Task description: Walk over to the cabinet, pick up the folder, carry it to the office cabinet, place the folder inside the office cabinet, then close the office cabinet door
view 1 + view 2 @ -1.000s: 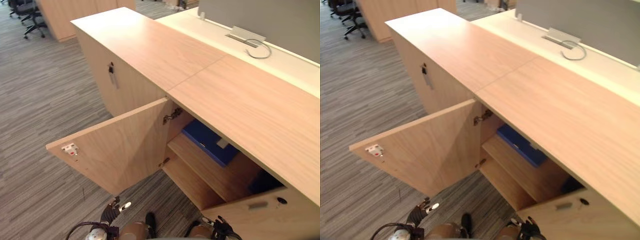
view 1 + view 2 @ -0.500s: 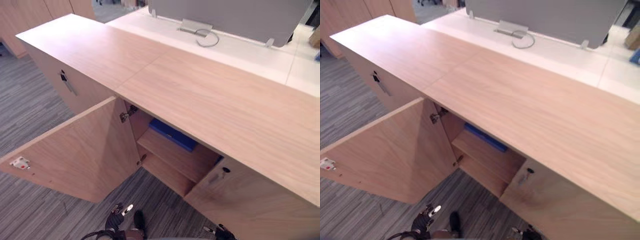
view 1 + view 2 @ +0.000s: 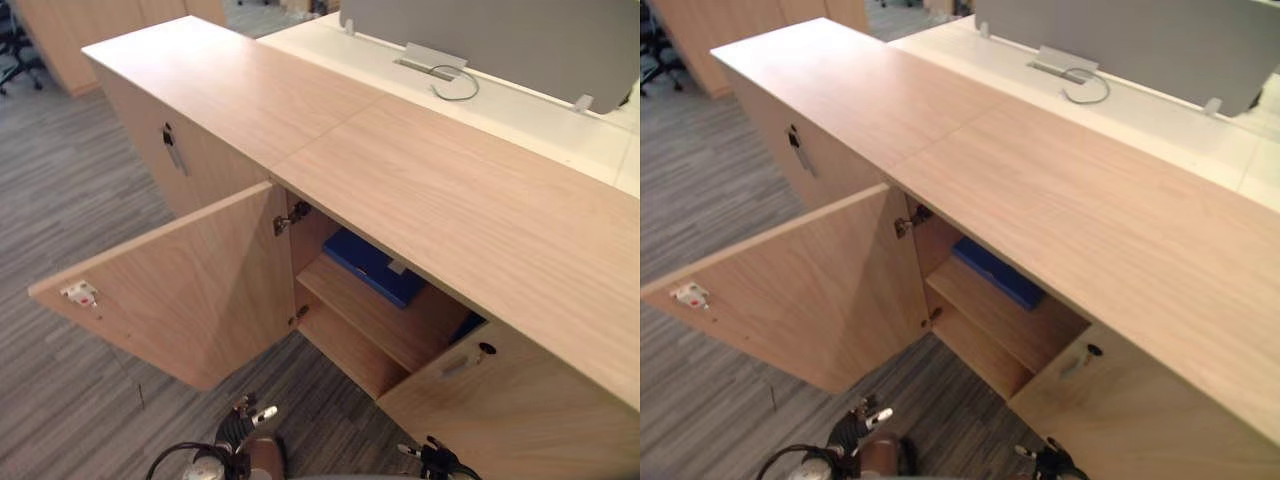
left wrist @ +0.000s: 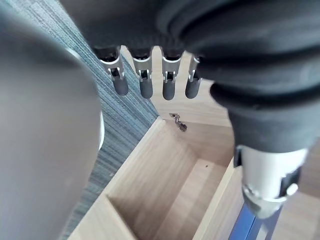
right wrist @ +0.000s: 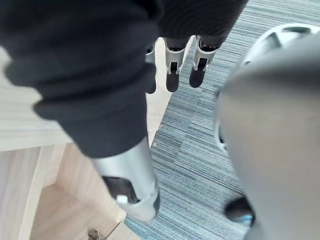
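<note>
I see a long cabinet of pale wood (image 3: 420,170) with a smooth, fine-grained flat top, standing on grey striped carpet (image 3: 70,400). Its left door (image 3: 190,290), a plain wooden panel, is swung wide open towards the near left on a metal hinge (image 3: 290,218). The right door (image 3: 500,410) carries a small dark keyhole and is shut.

Inside, a flat blue rectangular folder (image 3: 375,266) lies on the upper wooden shelf (image 3: 375,320). Its long axis runs along the shelf, parallel with the cabinet front, from far left to near right. A pale label shows at its near-right end.

My left hand (image 3: 247,418) hangs low over the carpet in front of the open compartment. Its silver fingers (image 4: 142,85) are straight and side by side, with the thumb apart from them. My right hand (image 3: 432,455) hangs near the right door, its fingers (image 5: 172,75) also loose and straight. The folder sits well apart from both hands, farther in and higher up.
</note>
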{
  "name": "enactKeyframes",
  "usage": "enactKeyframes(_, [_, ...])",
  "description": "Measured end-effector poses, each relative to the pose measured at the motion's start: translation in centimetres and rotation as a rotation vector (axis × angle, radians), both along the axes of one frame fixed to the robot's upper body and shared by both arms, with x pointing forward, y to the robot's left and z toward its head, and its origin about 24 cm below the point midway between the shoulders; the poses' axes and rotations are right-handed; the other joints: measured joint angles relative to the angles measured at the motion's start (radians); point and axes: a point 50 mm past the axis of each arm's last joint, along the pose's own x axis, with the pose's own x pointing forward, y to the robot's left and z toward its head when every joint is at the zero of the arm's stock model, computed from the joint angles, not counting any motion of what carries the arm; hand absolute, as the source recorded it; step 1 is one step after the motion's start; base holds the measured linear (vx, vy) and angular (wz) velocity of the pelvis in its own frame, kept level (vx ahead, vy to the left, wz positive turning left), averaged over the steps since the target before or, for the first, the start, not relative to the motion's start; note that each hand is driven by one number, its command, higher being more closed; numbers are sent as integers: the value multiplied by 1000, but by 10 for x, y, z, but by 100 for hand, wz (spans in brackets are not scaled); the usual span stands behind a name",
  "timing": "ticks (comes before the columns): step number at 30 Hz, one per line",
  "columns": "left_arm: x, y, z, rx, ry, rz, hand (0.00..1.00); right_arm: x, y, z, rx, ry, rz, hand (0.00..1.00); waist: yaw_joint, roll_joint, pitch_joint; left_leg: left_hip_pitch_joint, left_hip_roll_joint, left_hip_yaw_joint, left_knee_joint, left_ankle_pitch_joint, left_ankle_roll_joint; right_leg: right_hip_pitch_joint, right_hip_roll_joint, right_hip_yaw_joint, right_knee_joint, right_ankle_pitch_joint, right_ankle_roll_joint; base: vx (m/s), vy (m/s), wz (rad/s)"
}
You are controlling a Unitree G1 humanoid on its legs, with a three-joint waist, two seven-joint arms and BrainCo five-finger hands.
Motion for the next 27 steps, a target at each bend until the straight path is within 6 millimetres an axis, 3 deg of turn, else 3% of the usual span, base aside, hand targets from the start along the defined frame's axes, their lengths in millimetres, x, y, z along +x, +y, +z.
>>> enactKeyframes(1, [-1, -4, -1, -5, 8, -77, 0, 2, -3, 1, -8, -9, -7, 0, -4, 7, 0, 16, -16, -19, -41, -24, -37, -32, -26, 21, 30, 3, 5, 35, 369, -24])
enactKeyframes(2, [1, -5, 0, 0, 8, -131, 0, 5, -4, 2, -8, -16, -13, 0, -6, 12, -4, 26, -34, -13, -63, -35, -28, -47, -41, 32, 44, 13, 15, -51, 398, -14])
enactKeyframes(3, [5, -4, 1, 13, 10, -242, 0, 10, 0, 3, -2, -34, -8, 0, -22, -11, 9, 32, -84, -3, -100, -14, -11, -76, -88, 47, 67, 43, 8, -104, 336, 3])
enactKeyframes(4, [3, -1, 2, 13, 23, -319, 0, 16, -1, 5, -2, -59, 6, 0, -38, -14, 7, 49, -110, 0, -149, 11, 3, -112, -116, 66, 95, 96, -7, -121, 286, 6])
enactKeyframes(5, [2, 1, 2, 11, 32, -350, 0, 17, -1, 6, 0, -69, 20, 0, -43, -12, 4, 66, -118, 0, -187, 27, 3, -123, -120, 78, 90, 95, -6, -109, 200, 8])
enactKeyframes(6, [-2, 8, 1, 24, 58, -401, 0, 19, 3, 8, -1, -87, 67, 0, -59, -8, 2, 115, -128, 1, -294, 75, -1, -129, -101, 84, 57, 93, -9, -90, 110, 6])
enactKeyframes(9, [-12, 27, -4, 74, 113, -425, 0, 21, 9, 10, 4, -112, 145, 0, -64, -10, 2, 150, -125, -1, -389, 122, 0, -162, -45, 89, -17, 94, -8, -82, -5, 6])
enactKeyframes(10, [-14, 31, -5, 85, 119, -415, 0, 18, 11, 9, 6, -107, 165, 0, -65, -16, -2, 151, -126, -2, -399, 130, -7, -162, -29, 91, -56, 97, -11, -42, -125, 16])
enactKeyframes(11, [-15, 35, -6, 102, 125, -411, 0, 16, 14, 8, 19, -103, 181, 0, -64, -32, -10, 147, -132, 1, -401, 135, -15, -157, -23, 105, -89, 139, -18, -30, -186, 18])
enactKeyframes(13, [-22, 36, -11, 98, 148, -376, 0, 15, 10, 8, 22, -92, 206, 0, -59, -18, -26, 161, -95, 24, -429, 152, -40, -165, 7, 101, -77, 120, -30, 23, -218, -7])
enactKeyframes(15, [-32, 50, -18, 109, 204, -246, 0, 16, 9, 8, 27, -82, 248, 0, -55, -6, -32, 202, -70, 43, -486, 188, -72, -169, 32, 106, -66, 108, -42, 77, -179, -30])
enactKeyframes(17, [-58, 83, -26, 148, 337, 27, 0, 16, 7, 8, 21, -80, 250, 0, -59, 0, -38, 255, -51, 49, -569, 227, -91, -167, 51, 102, -41, 81, -53, 88, -152, -8])
enactKeyframes(20, [-73, 112, -21, 159, 356, 285, 0, 8, -3, 6, 7, -48, 226, 0, -53, 2, -41, 292, -51, 41, -640, 271, -89, -151, 48, 73, -26, 67, -51, 83, -77, 23])
enactKeyframes(23, [-77, 157, -2, 141, 261, 616, 0, -7, -11, 3, 10, 2, 167, 0, -40, 6, -43, 339, -67, 28, -703, 299, -85, -120, 31, 55, -17, 55, -40, 57, 1, 21])
enactKeyframes(27, [-66, 215, 36, 191, 91, 863, 0, -19, -14, 1, 12, 27, 138, 0, -27, 9, -54, 351, -80, 25, -707, 298, -83, -103, 17, 51, -16, 54, -38, 24, 11, 6])
